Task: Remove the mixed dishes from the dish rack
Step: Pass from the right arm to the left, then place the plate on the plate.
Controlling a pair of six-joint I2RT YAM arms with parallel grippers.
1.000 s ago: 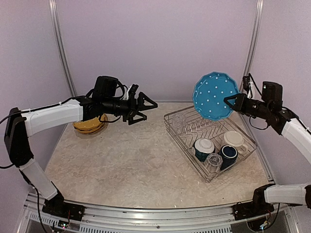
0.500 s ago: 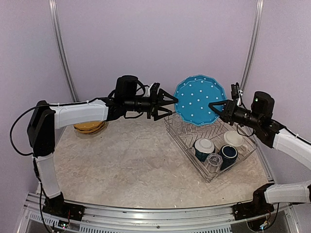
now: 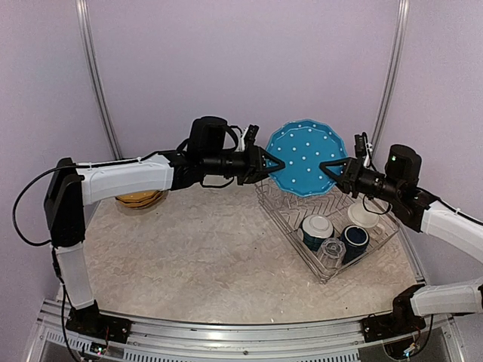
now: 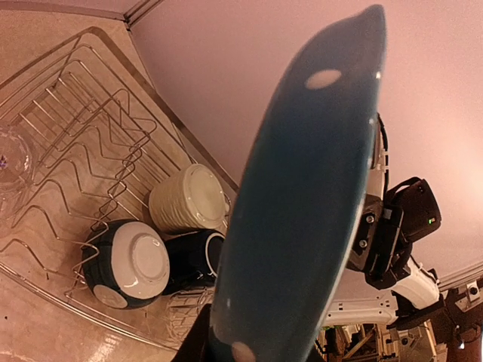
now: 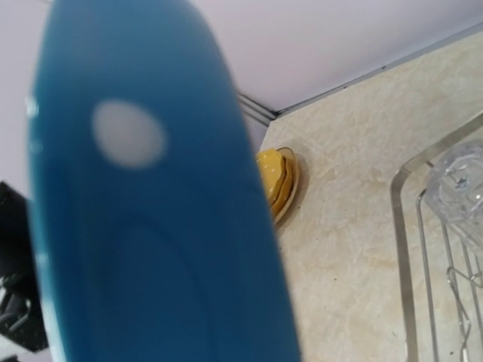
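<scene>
One blue white-dotted plate [image 3: 306, 157] hangs on edge above the dish rack [image 3: 306, 202], face nearward; round, no long axis. We judge it stiff, slippery, breakable: hold the rim. Our right gripper [image 3: 332, 167] clamps its right rim; our left gripper [image 3: 273, 162] meets the left rim, closure not determinable.

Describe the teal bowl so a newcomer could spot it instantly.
Look at the silver dish rack on the right. At its near end sits the teal bowl, left of the navy mug and behind a clear glass. Only it shows a white underside ringed in teal.
</scene>
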